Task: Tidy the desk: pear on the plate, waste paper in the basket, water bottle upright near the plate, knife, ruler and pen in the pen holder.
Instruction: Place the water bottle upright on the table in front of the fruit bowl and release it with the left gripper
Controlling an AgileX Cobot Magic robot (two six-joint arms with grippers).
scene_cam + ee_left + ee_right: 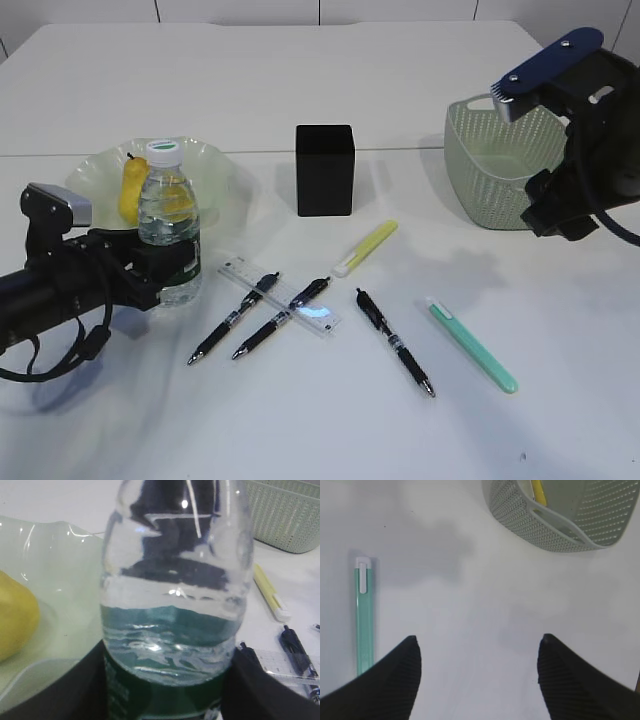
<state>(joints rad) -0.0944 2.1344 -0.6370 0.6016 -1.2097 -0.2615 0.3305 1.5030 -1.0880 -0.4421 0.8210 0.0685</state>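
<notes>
The left end effector (165,268) is clenched around the lower body of the water bottle (168,222), which stands upright on the tabletop (300,420) just beside the plate (225,180) — low down, likely so the bottle stays steady. The pear (130,190) lies on the plate behind it. The bottle's green label (165,702) shows pale print too blurred to read.

The right end effector (477,675) hangs released and empty over bare tabletop, the basket (495,160) ahead of it and the green utility knife (364,615) to its left — probably its next pickup. The pen holder (324,170) stands well apart.
</notes>
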